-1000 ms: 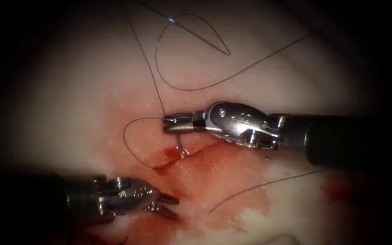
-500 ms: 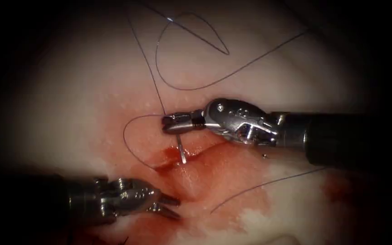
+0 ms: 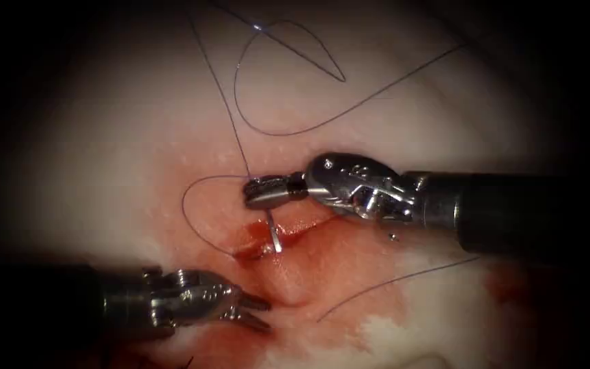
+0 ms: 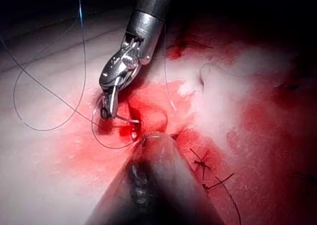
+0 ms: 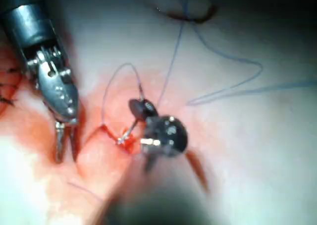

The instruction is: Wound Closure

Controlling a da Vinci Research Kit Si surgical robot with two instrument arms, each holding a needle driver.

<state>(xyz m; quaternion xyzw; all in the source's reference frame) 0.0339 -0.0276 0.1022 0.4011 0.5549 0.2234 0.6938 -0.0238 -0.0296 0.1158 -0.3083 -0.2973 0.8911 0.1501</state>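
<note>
Steel right hand (image 3: pixel 265 192) grips needle (image 3: pixel 272 232) entering the cut (image 3: pixel 268 240).

The right arm's slim, silver-metal wristed tool (image 3: pixel 265 192) on its dark shaft is reaching in level from the right, its jaws clamping closed on the thin curved steel needle (image 3: pixel 273 232) near its upper end. The left arm's matching silver-metal tool (image 3: pixel 250 311) is lying low at the left, its jaws parting slightly and gripping nothing.

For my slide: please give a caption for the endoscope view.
Right hand grips the needle at the cut; left hand open, holding nothing.
</note>
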